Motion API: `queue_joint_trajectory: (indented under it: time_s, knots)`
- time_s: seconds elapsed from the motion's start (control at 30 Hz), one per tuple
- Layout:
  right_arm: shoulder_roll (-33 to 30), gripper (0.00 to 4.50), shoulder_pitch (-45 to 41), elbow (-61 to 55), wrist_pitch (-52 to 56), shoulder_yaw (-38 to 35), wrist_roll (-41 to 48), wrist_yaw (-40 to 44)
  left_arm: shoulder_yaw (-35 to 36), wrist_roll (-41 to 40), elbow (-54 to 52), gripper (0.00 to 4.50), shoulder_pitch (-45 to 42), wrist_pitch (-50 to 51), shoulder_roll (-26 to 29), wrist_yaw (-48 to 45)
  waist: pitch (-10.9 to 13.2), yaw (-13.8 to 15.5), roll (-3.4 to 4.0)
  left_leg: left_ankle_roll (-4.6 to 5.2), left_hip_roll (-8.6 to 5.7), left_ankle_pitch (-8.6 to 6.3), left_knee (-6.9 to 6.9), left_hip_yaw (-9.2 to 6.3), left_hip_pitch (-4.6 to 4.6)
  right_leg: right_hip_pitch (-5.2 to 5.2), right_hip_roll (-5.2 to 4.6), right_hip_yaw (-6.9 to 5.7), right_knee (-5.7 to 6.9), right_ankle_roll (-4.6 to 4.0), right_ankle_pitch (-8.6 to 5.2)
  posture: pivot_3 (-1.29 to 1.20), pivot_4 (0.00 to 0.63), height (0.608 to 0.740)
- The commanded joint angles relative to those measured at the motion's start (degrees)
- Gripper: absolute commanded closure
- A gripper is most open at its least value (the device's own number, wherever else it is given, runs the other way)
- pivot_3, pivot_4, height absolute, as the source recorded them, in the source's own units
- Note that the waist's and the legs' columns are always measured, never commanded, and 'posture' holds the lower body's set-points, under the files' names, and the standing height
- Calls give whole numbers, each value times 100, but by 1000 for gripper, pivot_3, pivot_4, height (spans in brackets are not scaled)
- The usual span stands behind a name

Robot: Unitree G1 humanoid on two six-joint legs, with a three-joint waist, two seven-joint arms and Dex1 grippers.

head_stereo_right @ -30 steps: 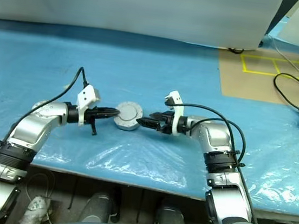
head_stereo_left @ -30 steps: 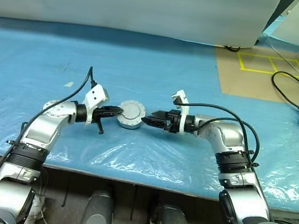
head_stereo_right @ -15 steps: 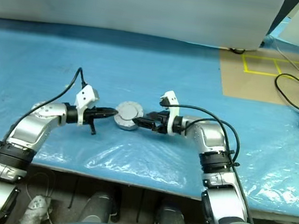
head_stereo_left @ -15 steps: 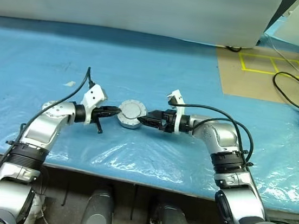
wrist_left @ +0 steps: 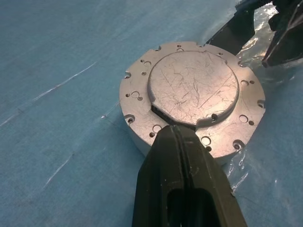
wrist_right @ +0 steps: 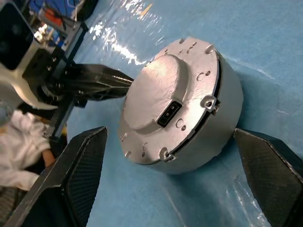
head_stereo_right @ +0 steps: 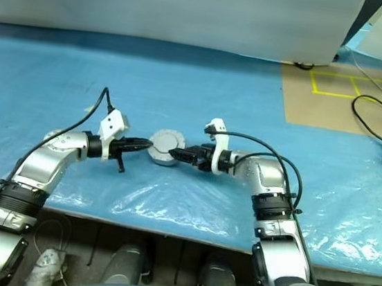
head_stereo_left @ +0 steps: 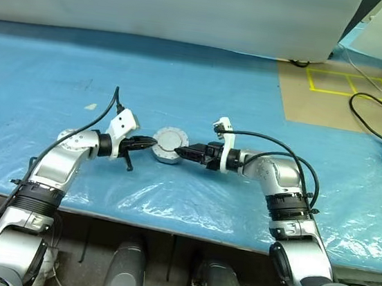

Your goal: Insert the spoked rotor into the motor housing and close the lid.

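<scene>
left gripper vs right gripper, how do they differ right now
The left gripper has its fingers shut together into one point, while the right gripper is wide open. The left gripper's tip rests at the lid on top of the motor housing; the right gripper's fingers stand apart on either side of the housing, not touching it. They come from opposite sides. Both have black fingers and sit low over the blue sheet.

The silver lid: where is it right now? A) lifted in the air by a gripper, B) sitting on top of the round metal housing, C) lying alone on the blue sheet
B: the lid sits flat on the motor housing, which rests on the sheet.
</scene>
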Motion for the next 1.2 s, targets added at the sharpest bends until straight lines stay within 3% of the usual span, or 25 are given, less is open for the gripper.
queue_joint_trajectory:
  time_s: [0.03, 0.17, 0.33, 0.53, 0.97, 1.07, 1.2]
  knots:
    - [285, 50, -464, 333, 754, -955, 724, -430, 15, 47, 49, 4500, -64, -63, 35, 38, 0, 8, 0, 0, 1, 0, 4, 0, 0, 0, 0, 0, 3, -4, -2, 0, 150, 740]
    - [351, 50, -510, 589, 1094, -1197, 817, -670, 11, 64, 39, 4500, -37, -85, 12, 56, 0, 33, 0, -1, 1, 1, 10, 0, -3, 0, 0, 0, 4, -11, -5, 0, 150, 740]
    - [300, 50, -236, 399, 1061, -769, 681, -610, 6, 58, 29, 4500, -47, -84, -8, 86, 0, 44, 0, -2, 1, 1, 10, 0, -4, 0, 0, -2, 4, 4, 3, 0, 150, 740]
    - [327, 50, -158, 448, 655, -436, 519, -615, -3, 71, 71, 4500, -94, -105, -32, 125, 0, 29, 0, -4, 2, 0, 10, 0, -1, 1, 0, -2, 4, 4, 3, 0, 150, 740]
    - [594, 50, -271, 1251, -72, -648, 391, -1010, 21, 107, 85, 4500, -89, -116, -13, 144, 0, 13, 0, -22, 4, -11, 17, 0, 25, 23, 0, 1, 3, -17, -9, 0, 150, 740]
    - [550, 589, -304, 1349, -175, -692, 404, -984, 17, 118, 99, 4500, -100, -129, -19, 141, -1, 23, 0, -22, 4, -11, 17, 0, 29, 26, 0, 1, 3, -18, -9, 0, 150, 740]
    - [407, 1869, -304, 1411, -201, -761, 492, -832, 17, 122, 117, 4500, -119, -138, -44, 160, 0, 28, 0, -22, 2, -10, 17, 0, 20, 24, -1, 1, -3, -17, -9, 0, 150, 740]
